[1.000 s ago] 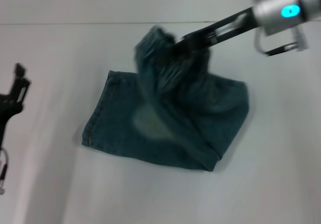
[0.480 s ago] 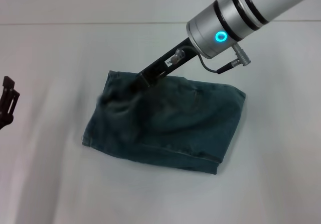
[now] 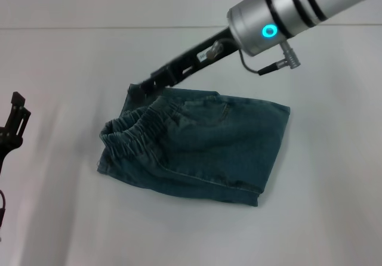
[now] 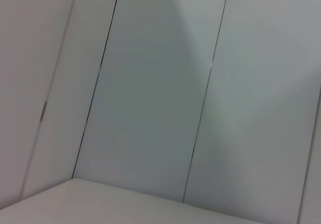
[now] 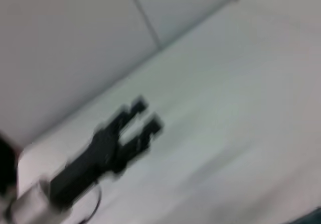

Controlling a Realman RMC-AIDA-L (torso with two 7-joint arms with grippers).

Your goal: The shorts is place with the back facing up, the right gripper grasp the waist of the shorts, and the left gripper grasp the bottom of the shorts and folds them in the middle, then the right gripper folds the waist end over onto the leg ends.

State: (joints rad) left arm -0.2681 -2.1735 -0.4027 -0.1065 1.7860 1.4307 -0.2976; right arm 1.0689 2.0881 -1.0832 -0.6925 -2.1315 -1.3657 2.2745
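Observation:
The shorts (image 3: pixel 209 152) lie folded on the white table in the head view. The ruffled waist end (image 3: pixel 128 136) rests on top at the left, over the leg ends (image 3: pixel 102 163), whose hem shows along the left edge. My right gripper (image 3: pixel 138 89) hovers at the shorts' far left corner, apart from the waistband, open and holding nothing. My left gripper (image 3: pixel 18 108) stands open at the far left edge, well away from the cloth. The right wrist view shows the left gripper (image 5: pixel 144 116) farther off, fingers apart.
The white table (image 3: pixel 322 206) spreads on all sides of the shorts. A pale wall (image 3: pixel 119 3) rises behind its far edge. Only wall panels (image 4: pixel 150 108) and a strip of table show in the left wrist view.
My right gripper carried the waist end leftward over the leg ends and let it go. The waistband now lies bunched up on the left side. My left gripper shifted only slightly.

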